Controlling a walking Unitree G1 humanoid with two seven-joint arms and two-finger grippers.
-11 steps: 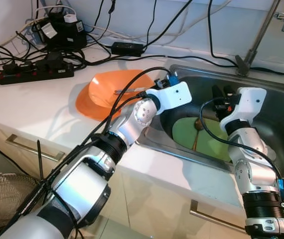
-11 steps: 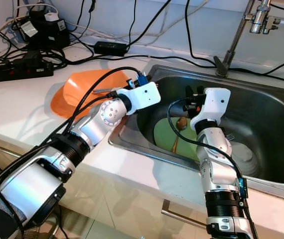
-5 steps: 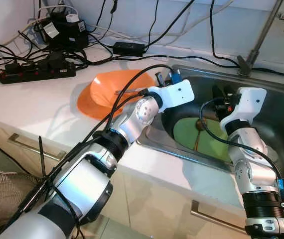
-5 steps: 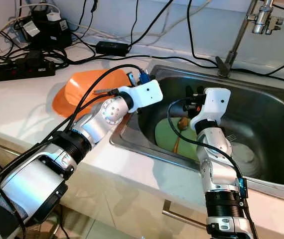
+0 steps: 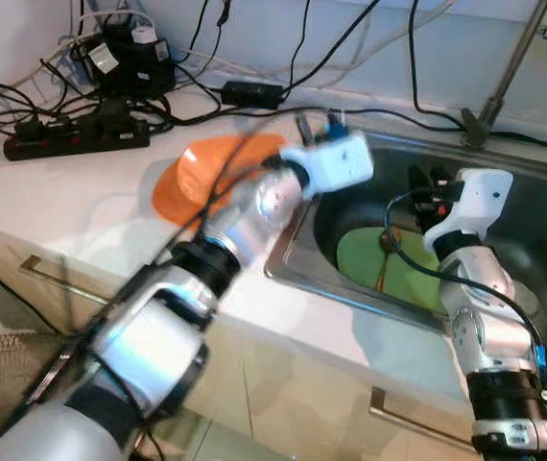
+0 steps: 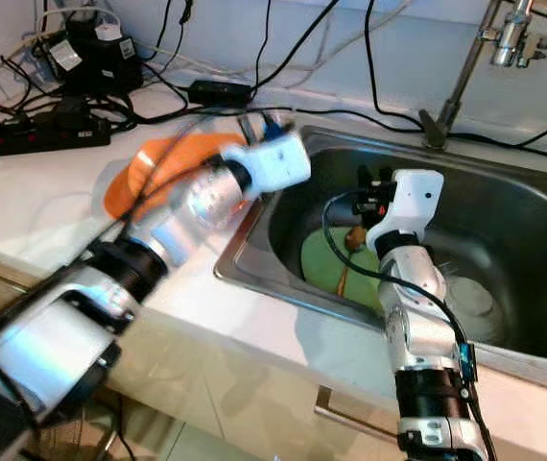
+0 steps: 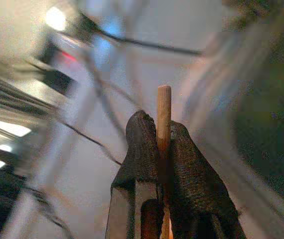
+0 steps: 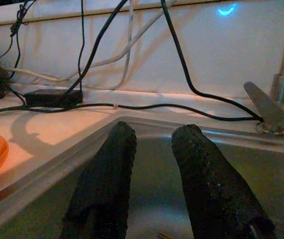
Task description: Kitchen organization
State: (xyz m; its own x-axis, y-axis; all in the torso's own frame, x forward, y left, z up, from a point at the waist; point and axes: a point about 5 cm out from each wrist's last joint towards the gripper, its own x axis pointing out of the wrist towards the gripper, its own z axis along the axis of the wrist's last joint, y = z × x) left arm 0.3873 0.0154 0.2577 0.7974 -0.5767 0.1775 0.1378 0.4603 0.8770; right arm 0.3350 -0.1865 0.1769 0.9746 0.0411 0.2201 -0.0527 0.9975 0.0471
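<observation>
Left gripper [image 7: 163,144]: its two black fingers are pinched tight on a thin wooden stick [image 7: 164,107]; the stick's blunt tip pokes out past the fingertips. From where I stand the arm is blurred, reaching across the counter's edge at the sink's near-left corner, its white wrist block above the rim.

Right gripper [image 8: 152,164]: fingers spread apart with nothing between them, held over the sink's left half and pointing toward the back wall. The arm rises from the front of the counter into the basin.

Sink [image 6: 513,206]: a steel basin set in the white counter [image 5: 72,197]. A green plate [image 5: 365,259] lies flat on its floor at the left, with a small brown thing on it that I cannot make out. A pale round dish [image 6: 470,293] sits to the plate's right, partly behind the right arm.

Orange plates [image 5: 192,173]: on the counter just left of the sink, partly hidden by the left arm.

Back of counter: a black power strip [image 5: 72,139] and a tangle of black cables [image 6: 254,48] run along the wall.

Tap [image 6: 465,67]: stands behind the sink at the right.
</observation>
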